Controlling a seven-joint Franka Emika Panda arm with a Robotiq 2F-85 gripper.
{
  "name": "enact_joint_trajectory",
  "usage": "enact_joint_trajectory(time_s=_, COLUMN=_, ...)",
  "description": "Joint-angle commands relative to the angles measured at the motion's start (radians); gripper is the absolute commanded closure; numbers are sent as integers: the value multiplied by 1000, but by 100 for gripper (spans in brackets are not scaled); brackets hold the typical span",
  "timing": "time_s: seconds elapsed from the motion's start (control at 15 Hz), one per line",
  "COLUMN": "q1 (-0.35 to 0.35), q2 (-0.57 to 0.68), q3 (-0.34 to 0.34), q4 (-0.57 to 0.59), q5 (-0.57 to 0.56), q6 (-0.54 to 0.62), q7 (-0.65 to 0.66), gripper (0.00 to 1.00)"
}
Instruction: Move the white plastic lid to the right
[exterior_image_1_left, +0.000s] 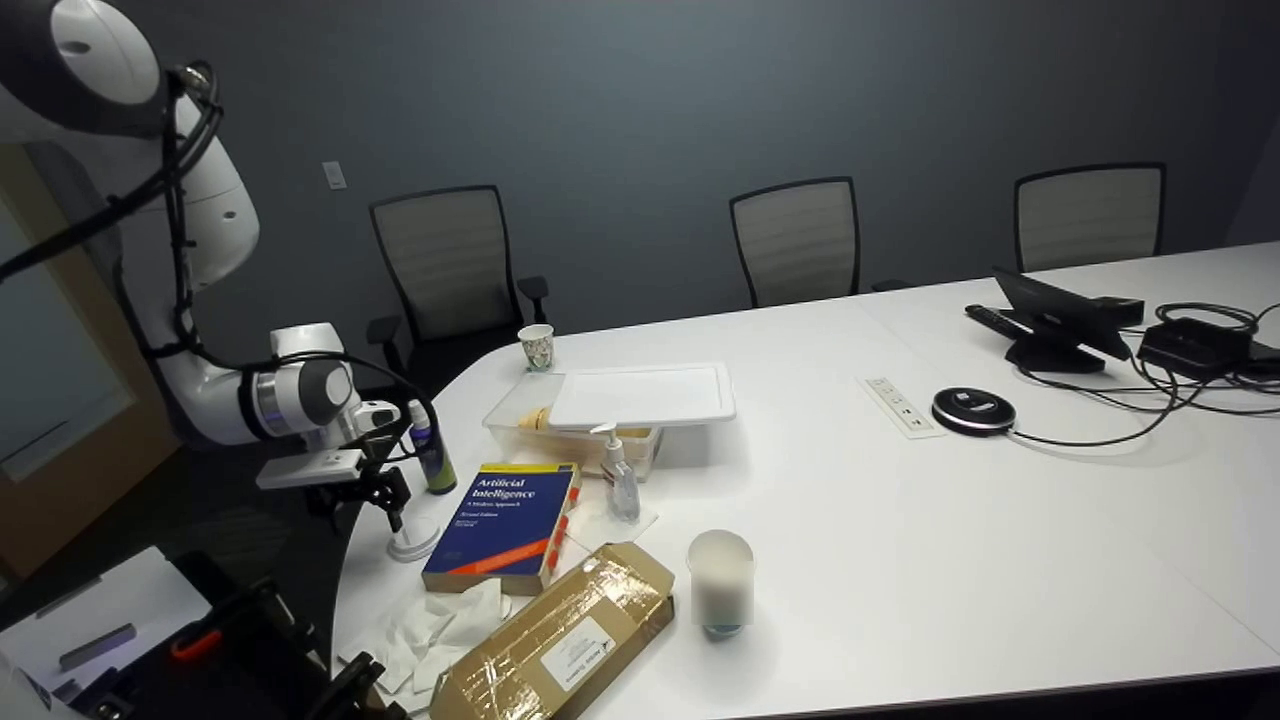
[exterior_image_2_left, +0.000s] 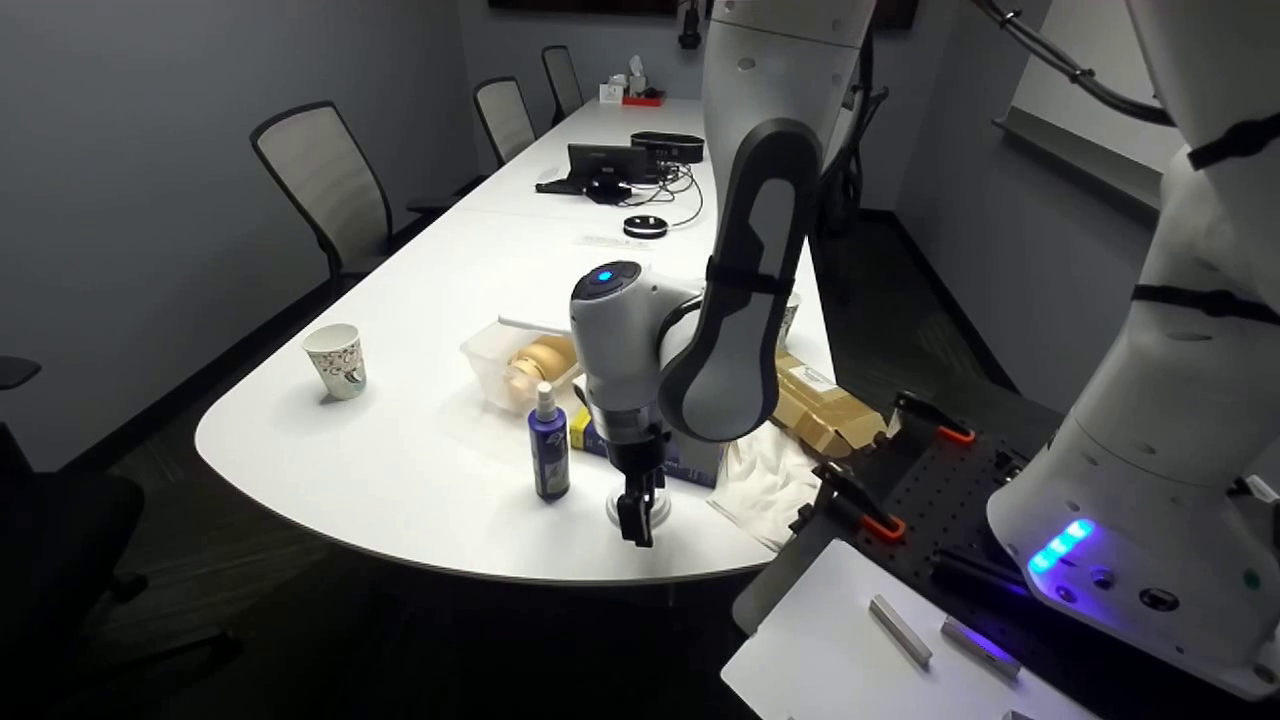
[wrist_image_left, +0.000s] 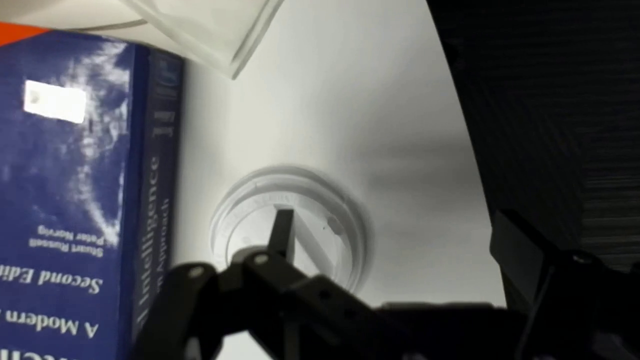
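The white plastic lid (exterior_image_1_left: 645, 395) is flat and rectangular. It lies slightly askew on a clear plastic container (exterior_image_1_left: 505, 410), covering its right part in an exterior view. Only its edge (exterior_image_2_left: 535, 324) shows beside the arm in an exterior view, and it is out of the wrist view. A round white cup lid (wrist_image_left: 345, 235) lies on the table beside the blue book (exterior_image_1_left: 510, 520). My gripper (wrist_image_left: 392, 215) is open and empty, pointing down low by the table's rounded end. One finger overlaps the round lid; the other is past the table edge. I cannot tell whether the finger touches the lid.
A purple spray bottle (exterior_image_1_left: 430, 450) stands close to the gripper. A pump bottle (exterior_image_1_left: 621, 480) stands in front of the container. A cardboard box (exterior_image_1_left: 560, 640), crumpled tissue (exterior_image_1_left: 430, 630), pale cup (exterior_image_1_left: 720, 585) and patterned paper cup (exterior_image_1_left: 537, 347) are also on the table.
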Motion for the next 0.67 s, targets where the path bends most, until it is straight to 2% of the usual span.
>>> enact_joint_trajectory(time_s=0.0, q1=35, q2=63, q3=-32, q4=67, q5=19, q6=12, q7=-26, gripper=0)
enact_joint_trajectory(time_s=0.6, q1=-8, q2=117, q3=-3, q4=140, q5=65, q6=-23, q7=-80, gripper=0)
